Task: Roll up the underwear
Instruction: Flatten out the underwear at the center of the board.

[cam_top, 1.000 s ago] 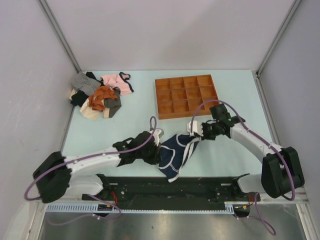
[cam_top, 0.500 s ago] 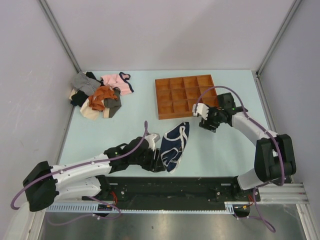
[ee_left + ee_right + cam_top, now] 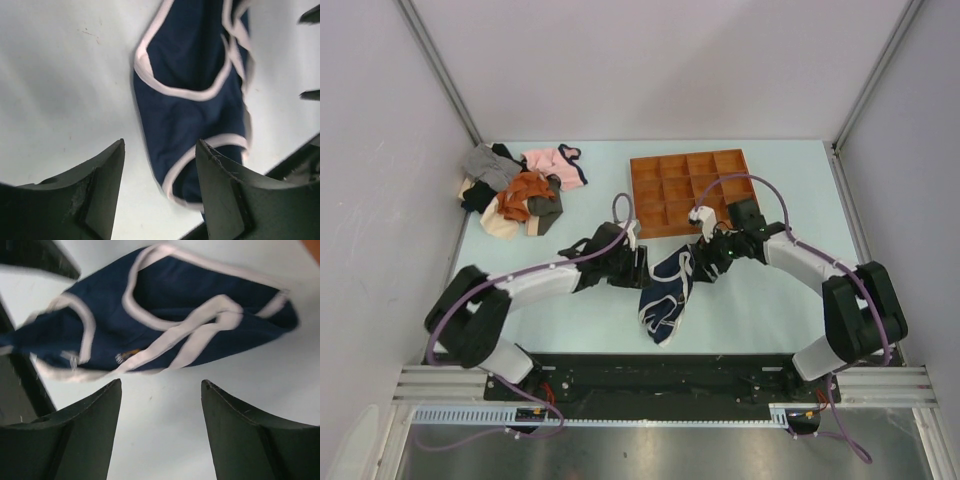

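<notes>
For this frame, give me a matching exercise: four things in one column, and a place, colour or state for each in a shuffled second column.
1 underwear
2 tray
3 clothes pile
4 left pincer

A far left corner of the table
B open, holding nothing
C navy with white trim, lying loose
D orange-brown, divided into compartments

Pairs: 1-C, 2-D, 3-A, 4-B

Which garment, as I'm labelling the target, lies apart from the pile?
The navy underwear with white trim, lying alone in front of the tray. The pink garment and orange garment are heaped with others at far left.
</notes>
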`<state>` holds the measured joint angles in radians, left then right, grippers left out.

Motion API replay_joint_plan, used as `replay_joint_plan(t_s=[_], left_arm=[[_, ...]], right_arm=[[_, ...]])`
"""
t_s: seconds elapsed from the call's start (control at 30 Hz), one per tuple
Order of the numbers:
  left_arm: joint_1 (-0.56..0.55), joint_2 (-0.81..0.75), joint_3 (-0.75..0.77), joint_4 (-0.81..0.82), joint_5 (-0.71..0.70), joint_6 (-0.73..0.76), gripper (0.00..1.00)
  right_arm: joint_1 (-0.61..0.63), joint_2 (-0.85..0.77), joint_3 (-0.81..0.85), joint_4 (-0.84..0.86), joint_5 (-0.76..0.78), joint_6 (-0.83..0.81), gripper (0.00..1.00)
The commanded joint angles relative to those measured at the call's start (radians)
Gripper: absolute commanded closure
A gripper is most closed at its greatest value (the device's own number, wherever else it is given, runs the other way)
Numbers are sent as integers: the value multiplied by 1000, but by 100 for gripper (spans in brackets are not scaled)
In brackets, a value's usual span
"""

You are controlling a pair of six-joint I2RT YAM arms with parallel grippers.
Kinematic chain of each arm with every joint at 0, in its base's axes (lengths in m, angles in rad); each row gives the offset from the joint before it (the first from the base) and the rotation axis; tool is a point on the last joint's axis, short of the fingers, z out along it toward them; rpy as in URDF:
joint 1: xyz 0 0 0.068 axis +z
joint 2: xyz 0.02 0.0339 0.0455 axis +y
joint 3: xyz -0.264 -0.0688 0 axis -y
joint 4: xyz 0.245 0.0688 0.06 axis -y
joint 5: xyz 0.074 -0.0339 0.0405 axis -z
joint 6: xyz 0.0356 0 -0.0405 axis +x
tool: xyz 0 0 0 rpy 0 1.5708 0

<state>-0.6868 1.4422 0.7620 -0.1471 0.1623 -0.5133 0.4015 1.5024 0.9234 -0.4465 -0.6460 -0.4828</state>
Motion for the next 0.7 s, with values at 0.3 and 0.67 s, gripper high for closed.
replay_joint_plan(t_s=[0.3, 0.67], left_arm=[[4, 283, 158, 69, -41, 52, 44], [18, 319, 191, 58, -84, 85, 98]], right_arm=[[59, 179, 3, 437, 310, 547, 31], [77, 196, 5, 479, 503, 537, 75]])
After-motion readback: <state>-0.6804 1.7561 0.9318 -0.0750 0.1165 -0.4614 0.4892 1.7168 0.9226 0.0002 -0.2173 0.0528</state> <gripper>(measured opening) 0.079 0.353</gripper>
